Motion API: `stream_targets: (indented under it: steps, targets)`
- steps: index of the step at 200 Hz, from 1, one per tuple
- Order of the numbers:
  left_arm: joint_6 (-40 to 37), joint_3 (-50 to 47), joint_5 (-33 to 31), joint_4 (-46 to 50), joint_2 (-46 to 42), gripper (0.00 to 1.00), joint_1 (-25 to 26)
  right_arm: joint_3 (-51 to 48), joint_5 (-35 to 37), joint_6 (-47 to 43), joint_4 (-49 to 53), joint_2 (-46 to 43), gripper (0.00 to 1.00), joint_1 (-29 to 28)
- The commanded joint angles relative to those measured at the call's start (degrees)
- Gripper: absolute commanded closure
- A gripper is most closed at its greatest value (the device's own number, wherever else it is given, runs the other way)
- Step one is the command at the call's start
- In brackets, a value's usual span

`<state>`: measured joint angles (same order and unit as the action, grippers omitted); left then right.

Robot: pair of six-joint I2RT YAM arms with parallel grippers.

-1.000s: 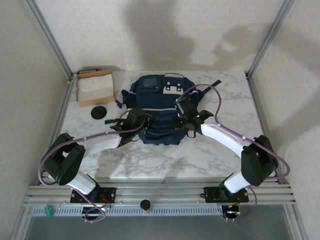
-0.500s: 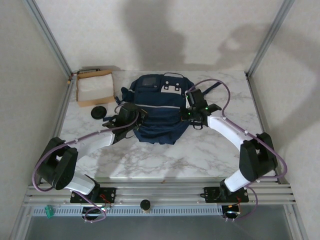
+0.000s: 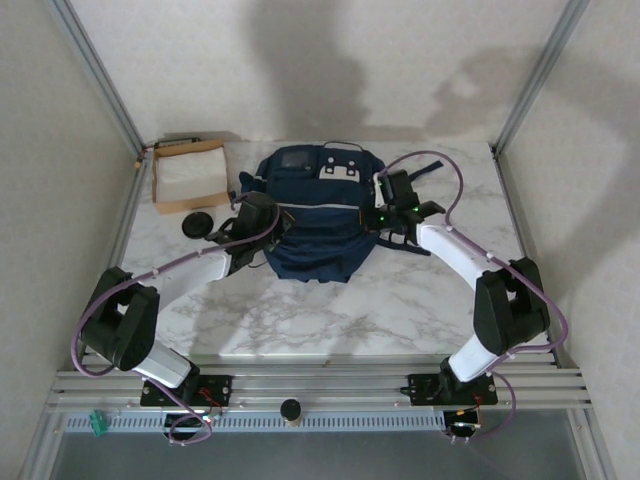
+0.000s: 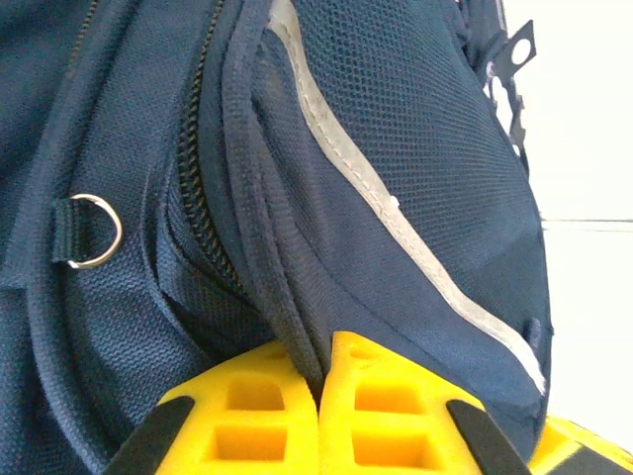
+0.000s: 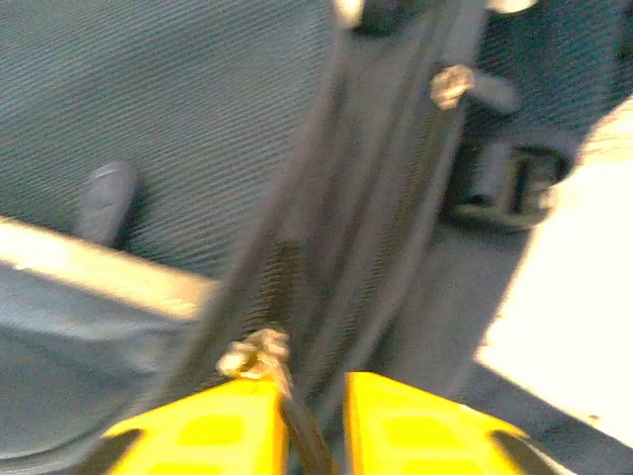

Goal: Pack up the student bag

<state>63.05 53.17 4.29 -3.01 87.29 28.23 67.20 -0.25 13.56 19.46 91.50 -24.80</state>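
**Brace the seam, then take the zip pull squarely**

The student bag lies flat at the far middle of the bench, top end away from the arms. It looks closed, so nothing seems packed yet and the job is probably to open a compartment.

To do that well, one side should anchor the cloth while the other runs the slider. The pull should follow the line of the zip teeth, not go upward, or the soft bag will bunch and drag.

The bag is navy mesh-weave fabric. A pale stripe crosses the front pocket and a metal D-ring sits on a side loop. It is limp and will fold easily.

The left pincer is clenched on a fold of the bag's side seam, beside a dark zip line.

The right pincer is at the bag's opposite flank. Its yellow fingers are parted, released as far as the blur allows, with a metal zip pull and a dark strand at the gap.

A cardboard box and a black disc sit to the left.
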Motion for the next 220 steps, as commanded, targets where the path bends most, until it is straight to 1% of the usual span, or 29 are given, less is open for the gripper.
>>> stream_targets:
  steps: [1,9,17,25,29,33,43,53,59,66,81,89,94,105,117,131,137,143,148,154,169,177,181,188,193,200,207,211,220]
  targets:
    - [-6.89,1.85,-5.23,7.68,-0.77,0.68,-3.1,0.81,4.74,-0.22,-3.05,-5.14,0.62,3.86]
    - [-8.0,1.82,-4.27,7.81,-1.65,0.54,-3.09,0.25,5.85,-0.21,-3.07,-7.42,0.6,4.07]
    - [-8.9,1.36,-3.11,7.7,-2.85,0.46,-3.09,-0.54,7.56,-0.14,-3.24,-9.57,0.53,4.71]
    - [-9.12,0.8,-3.21,8.22,-4.44,0.41,-3.09,-1.49,9.45,0.22,-3.57,-11.29,0.4,5.93]
    - [-9.34,0.33,-3.1,8.13,-5.44,0.37,-3.09,-2.23,10.25,0.44,-3.96,-11.94,0.3,6.89]
    - [-9.77,-0.24,-2.96,7.77,-6.52,0.34,-3.09,-3.02,11.12,0.76,-4.48,-12.46,0.22,7.73]
    - [-11.78,-1.4,-3.3,7.59,-9.12,0.25,-3.31,-5.03,13.59,1.93,-5.92,-13.32,0.1,11.45]
    - [-14.09,-1.42,-7.62,10.3,-11.85,0.16,-3.64,-8.15,14.73,2.16,-8.72,-13.94,0.02,14.95]
    - [-15.69,-1.15,-11.15,12.45,-13.41,0.1,-3.98,-10.24,16.29,1.93,-10.98,-14.58,0.01,16.74]
    - [-18.52,-1.33,-17.29,14.32,-15.22,0.01,-4.37,-12.92,18.39,2.05,-13.93,-15.4,0.01,18.88]
    - [-22.81,-3.54,-32.74,15.76,-18.68,0.01,-5.54,-19.75,20.9,3.08,-22.11,-17.52,0.01,23.63]
    - [-23.96,-5.62,-37.74,14.95,-20.21,0.0,-6.79,-23.15,20.01,3.3,-26.55,-18.08,0.01,25.78]
    - [-24.77,-6.75,-38.1,13.93,-21.06,0.01,-8.04,-24.6,18.71,3.32,-28.42,-18.27,0.01,26.77]
    - [-27.09,-8.95,-35.19,10.88,-22.91,0.01,-10.39,-26.24,16.66,2.98,-30.74,-18.1,0.01,27.86]
    - [-30.05,-12.1,-35.05,6.6,-24.72,0.01,-10.74,-27.21,16.63,1.55,-32.55,-17.56,0.01,27.93]
    - [-33.41,-17.79,-35.49,-0.04,-26.43,0.0,-11.78,-30.39,14.86,-1.89,-38.39,-16.03,0.01,28.12]
    - [-35.09,-20.59,-36.88,-3.11,-27.35,0.0,-12.28,-32.09,14.83,-2.58,-40.8,-15.51,0.01,28.26]
    - [-37.08,-24.04,-40.24,-7.02,-28.48,0.0,-12.43,-34.67,14.13,-3.44,-44.65,-15.83,0.01,28.36]
    - [-39.74,-27.13,-42.54,-12.16,-29.49,0.0,-12.53,-37.91,12.99,-4.79,-50.0,-16.63,0.01,28.31]
    - [-44.18,-32.06,-43.58,-20.0,-30.43,0.0,-12.5,-42.78,10.27,-6.19,-57.93,-17.73,0.01,28.36]
    - [-52.91,-42.74,-43.0,-38.94,-31.56,0.01,-12.76,-55.52,2.73,-9.41,-80.87,-17.37,0.01,28.36]
    - [-55.56,-47.59,-41.37,-48.67,-30.73,0.01,-12.91,-58.44,0.59,-9.66,-88.63,-15.18,0.01,28.39]
    - [-56.71,-49.66,-40.27,-52.55,-30.02,0.01,-13.03,-58.24,0.05,-9.92,-89.54,-14.2,0.01,28.32]
    - [-59.02,-52.55,-37.56,-60.64,-28.18,0.01,-13.13,-56.02,-2.05,-10.53,-85.23,-13.79,0.01,28.34]
    - [-60.36,-53.51,-36.17,-64.78,-26.57,0.01,-13.3,-54.75,-3.6,-10.77,-84.24,-12.7,0.01,28.27]
    - [-61.44,-52.91,-35.28,-65.38,-25.35,0.01,-13.27,-54.31,-6.4,-10.89,-85.93,-10.96,0.01,28.26]
    - [-62.94,-51.93,-32.31,-64.79,-23.93,0.01,-13.73,-55.15,-9.67,-12.25,-89.72,-8.89,0.01,27.95]
    - [-63.47,-51.56,-30.97,-65.69,-22.63,0.01,-14.0,-55.55,-10.21,-12.89,-90.99,-7.6,0.01,27.65]
    - [-64.3,-51.02,-29.65,-69.47,-19.18,0.01,-14.45,-57.28,-10.36,-13.51,-97.69,-3.51,0.01,27.14]
